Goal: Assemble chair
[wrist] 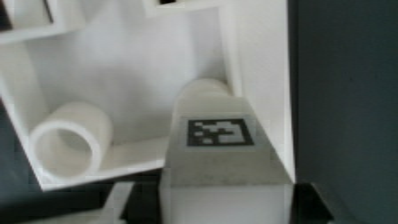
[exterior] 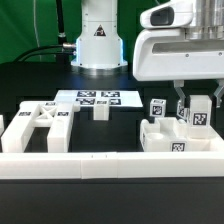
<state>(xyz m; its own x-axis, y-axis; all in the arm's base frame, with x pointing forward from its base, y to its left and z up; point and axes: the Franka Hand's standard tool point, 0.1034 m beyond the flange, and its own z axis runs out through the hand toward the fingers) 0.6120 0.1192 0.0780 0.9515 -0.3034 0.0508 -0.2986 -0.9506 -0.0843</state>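
Note:
My gripper [exterior: 197, 106] is at the exterior view's right, shut on a white chair post [exterior: 198, 114] that stands upright with a tag on its face. In the wrist view the post [wrist: 217, 132] fills the space between my dark fingers [wrist: 135, 200]. It stands in a corner of a white chair panel [exterior: 178, 141] with raised walls. That panel [wrist: 71, 60] shows cut-outs and a round socket [wrist: 71, 135] in the wrist view. A second tagged post [exterior: 157, 109] stands just beside the held one. A cross-braced chair side [exterior: 38, 122] lies at the exterior view's left.
The marker board [exterior: 96, 98] lies at the back centre before the robot base [exterior: 98, 40]. A small white block [exterior: 100, 111] sits by the marker board. A long low white border rail [exterior: 110, 165] runs along the front.

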